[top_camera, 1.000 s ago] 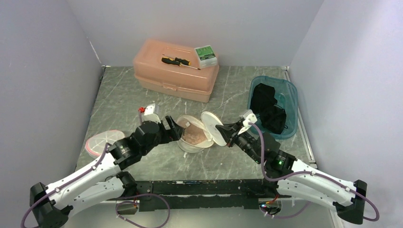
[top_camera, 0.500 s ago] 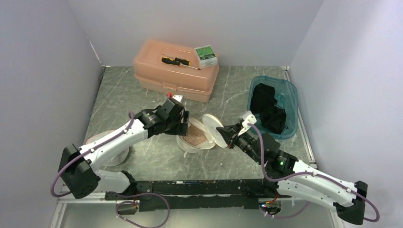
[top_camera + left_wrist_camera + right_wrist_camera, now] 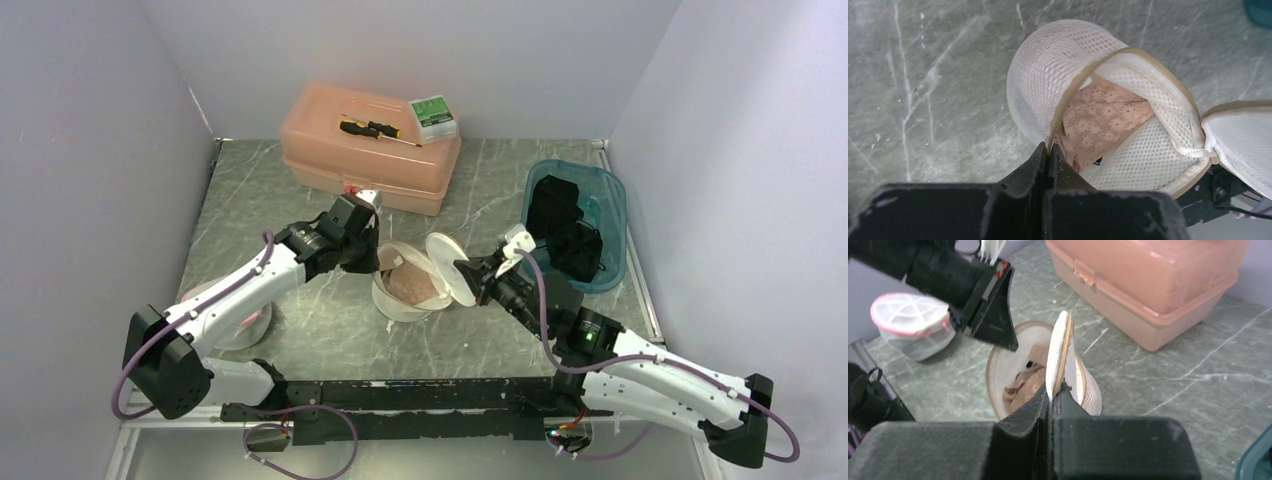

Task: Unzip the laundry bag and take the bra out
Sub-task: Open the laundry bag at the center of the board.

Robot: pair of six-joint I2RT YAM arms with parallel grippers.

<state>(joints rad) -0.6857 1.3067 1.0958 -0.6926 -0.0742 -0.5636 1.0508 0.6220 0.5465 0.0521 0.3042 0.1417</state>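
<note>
We see a round white mesh laundry bag [image 3: 1048, 75] lying open at the centre of the green marble table [image 3: 300, 190], with a peach lace bra [image 3: 1100, 117] tucked inside. Our left gripper [image 3: 1049, 147] is pressed together on the bag's tan-trimmed rim, at its left side in the overhead frame. Our right gripper [image 3: 1052, 396] pinches the unzipped round lid flap [image 3: 1060, 350], which stands upright beside the opening. A peach plastic toolbox [image 3: 370, 150] sits at upper centre.

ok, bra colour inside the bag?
The bra is pinkish-beige patterned lace; clearest in the left wrist view.
</note>
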